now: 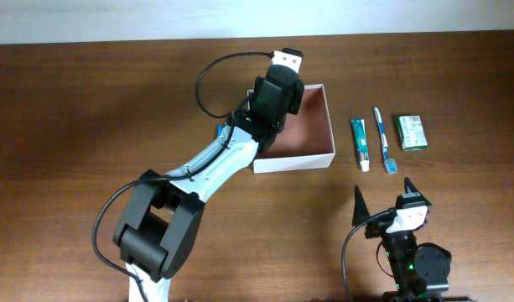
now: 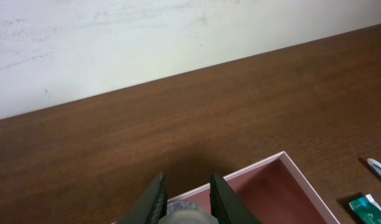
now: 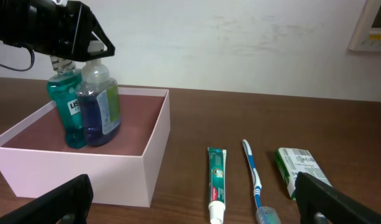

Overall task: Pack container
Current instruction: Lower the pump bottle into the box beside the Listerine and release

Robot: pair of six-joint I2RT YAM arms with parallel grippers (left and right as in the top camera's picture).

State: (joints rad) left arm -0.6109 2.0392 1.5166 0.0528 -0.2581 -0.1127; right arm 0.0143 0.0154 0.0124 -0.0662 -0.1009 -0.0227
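Observation:
The container point(image 1: 295, 159) is a square white-walled box with a reddish-brown inside, standing mid-table. In the right wrist view two bottles stand upright in the container point(image 3: 115, 177): a teal bottle point(image 3: 63, 115) and a blue bottle point(image 3: 98, 106) touching it. My left gripper point(image 1: 278, 91) hangs over them point(image 3: 72, 34), shut on the blue bottle's pale cap point(image 2: 188, 216); in its own view the left gripper point(image 2: 188, 180) has its fingers point(image 2: 154, 202) on both sides of the cap. My right gripper point(image 1: 383, 189) rests near the front edge, open and holding nothing point(image 3: 191, 180).
Right of the container lie a green toothpaste tube point(image 1: 360, 143), a blue-and-white toothbrush point(image 1: 382, 137) and a small green packet point(image 1: 412, 132), side by side on the brown table point(image 1: 89, 126). A pale wall point(image 2: 146, 37) runs behind the table's far edge.

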